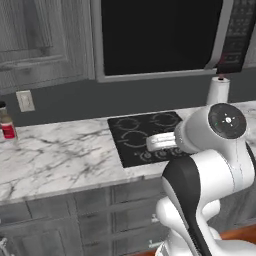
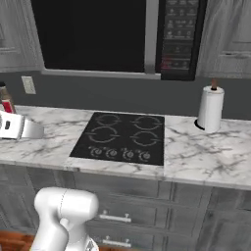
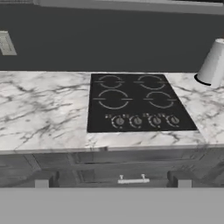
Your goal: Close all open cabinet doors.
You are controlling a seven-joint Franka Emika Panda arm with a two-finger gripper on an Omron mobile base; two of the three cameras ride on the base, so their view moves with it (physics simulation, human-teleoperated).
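Grey wood-grain cabinet doors flank the black microwave (image 1: 160, 35): one at the upper left (image 1: 42, 42), which also shows at the left edge of the right base view (image 2: 12, 34), and one at the upper right (image 2: 228, 34). I cannot tell from these angles whether either stands ajar. My gripper (image 3: 113, 184) hangs in front of the counter edge, well below the doors, and faces the cooktop (image 3: 135, 103). Its fingertips (image 3: 41, 184) stand wide apart, open, with nothing between them.
A marble counter (image 1: 55, 155) carries the black cooktop (image 1: 145, 135). A white paper-towel roll (image 2: 211, 109) stands at its right. A small bottle (image 1: 6, 125) and a wall outlet (image 1: 25, 100) sit at the left. Drawer fronts (image 2: 127, 215) lie below the counter.
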